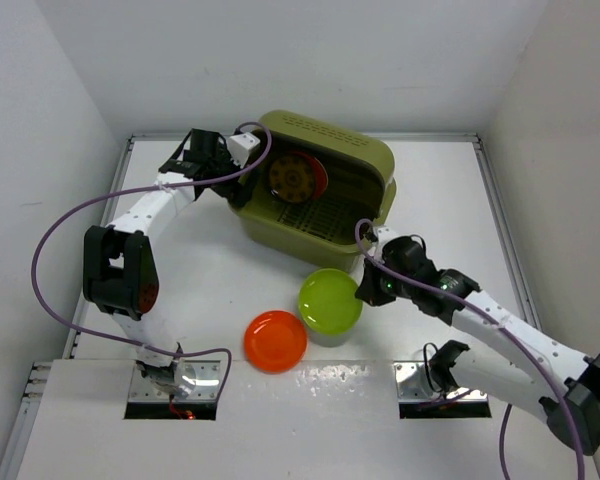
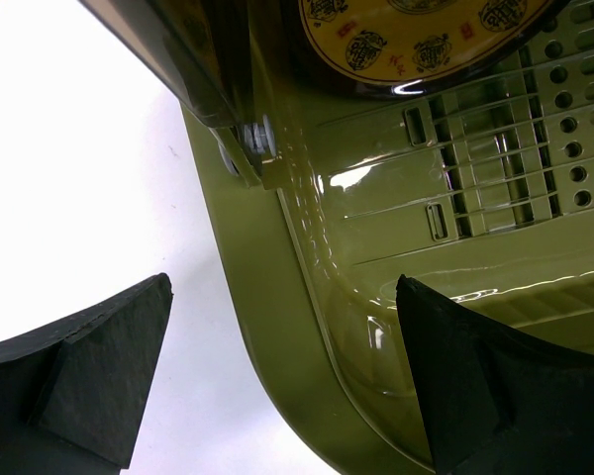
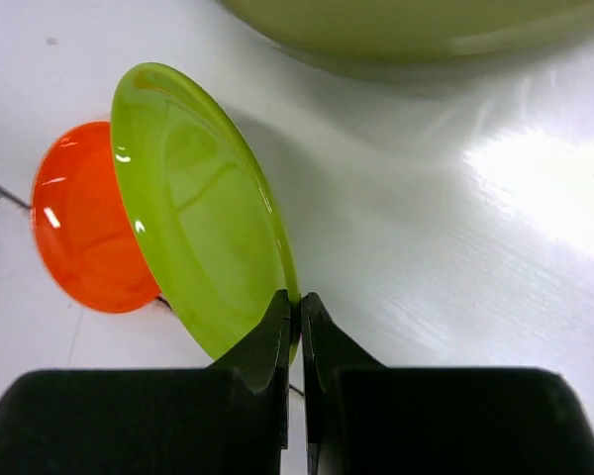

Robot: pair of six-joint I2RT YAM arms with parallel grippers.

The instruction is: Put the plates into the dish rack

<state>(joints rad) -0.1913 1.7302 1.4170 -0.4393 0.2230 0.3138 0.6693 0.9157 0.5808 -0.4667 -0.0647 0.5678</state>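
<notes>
Beside the rack (image 1: pixel 330 128) — right claw (image 3: pixel 295 302) shut on green plate (image 3: pixel 193 208) at its rim, left claw (image 2: pixel 282 297) open: lift edge-on over the wall, slot upright.

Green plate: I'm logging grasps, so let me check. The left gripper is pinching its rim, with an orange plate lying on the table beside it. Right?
Wrong arm: the right gripper is pinching the green plate by its rim, as the right wrist view shows. The orange plate does lie on the table beside it.
</notes>
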